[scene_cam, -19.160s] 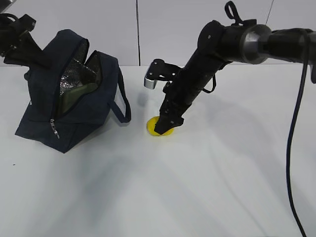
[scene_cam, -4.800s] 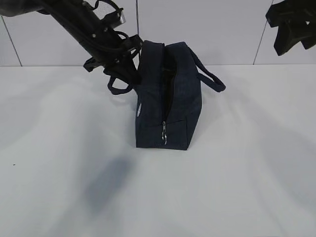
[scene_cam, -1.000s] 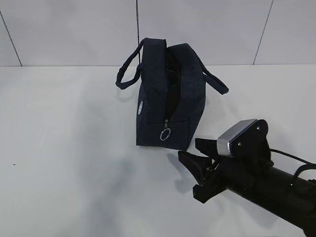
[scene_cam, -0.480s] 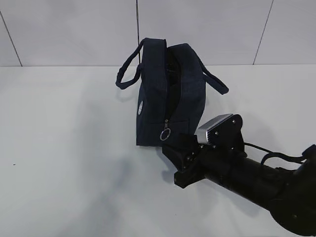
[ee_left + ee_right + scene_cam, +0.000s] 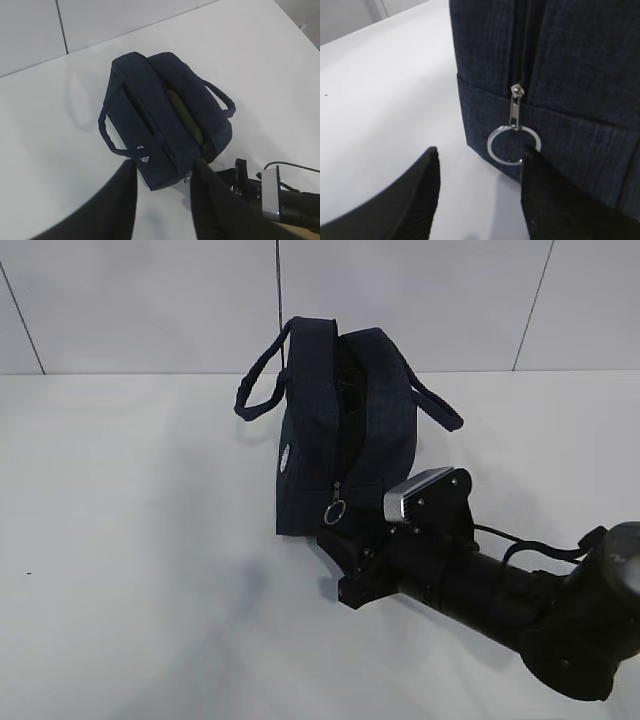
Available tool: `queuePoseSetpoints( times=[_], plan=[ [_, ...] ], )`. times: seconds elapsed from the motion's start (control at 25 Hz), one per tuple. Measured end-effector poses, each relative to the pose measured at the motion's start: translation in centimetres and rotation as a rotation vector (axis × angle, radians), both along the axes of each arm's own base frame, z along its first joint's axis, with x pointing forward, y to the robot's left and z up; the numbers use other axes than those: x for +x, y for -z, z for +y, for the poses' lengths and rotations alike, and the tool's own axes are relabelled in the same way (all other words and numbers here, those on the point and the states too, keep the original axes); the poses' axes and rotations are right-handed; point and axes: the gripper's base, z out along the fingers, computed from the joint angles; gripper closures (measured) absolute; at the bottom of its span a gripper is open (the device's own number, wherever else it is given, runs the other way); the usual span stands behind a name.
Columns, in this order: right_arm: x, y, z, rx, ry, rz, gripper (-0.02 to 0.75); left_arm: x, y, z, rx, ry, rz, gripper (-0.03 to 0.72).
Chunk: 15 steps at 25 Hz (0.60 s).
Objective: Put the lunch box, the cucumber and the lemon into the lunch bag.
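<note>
Right wrist view: ring pull against right hand

You have a plain white table filling the lower three quarters of the exterior view, meeting a pale panelled wall along the top. The only thing standing directly on it is the lunch bag, upright just right of centre in the upper half of the frame, its zipper end facing you. One loop handle hangs to the bag's left and one to its right. In the left wrist view the bag sits mid-frame, with white tabletop all around it.
</note>
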Motion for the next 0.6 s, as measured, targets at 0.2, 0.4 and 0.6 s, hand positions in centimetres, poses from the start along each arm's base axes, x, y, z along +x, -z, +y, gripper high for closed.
queuePoseSetpoints(
  times=[0.2,0.4,0.6],
  plan=[
    [0.4,-0.3,0.2,0.017,0.003,-0.010,0.349,0.0,0.0,0.0,0.000,0.000,0.000,0.430],
    [1.2,-0.7,0.6,0.043,0.007,-0.011,0.349,0.0,0.0,0.0,0.000,0.000,0.000,0.431],
    [1.3,-0.1,0.6,-0.004,0.015,0.046,0.349,0.0,0.0,0.0,0.000,0.000,0.000,0.431]
  ],
)
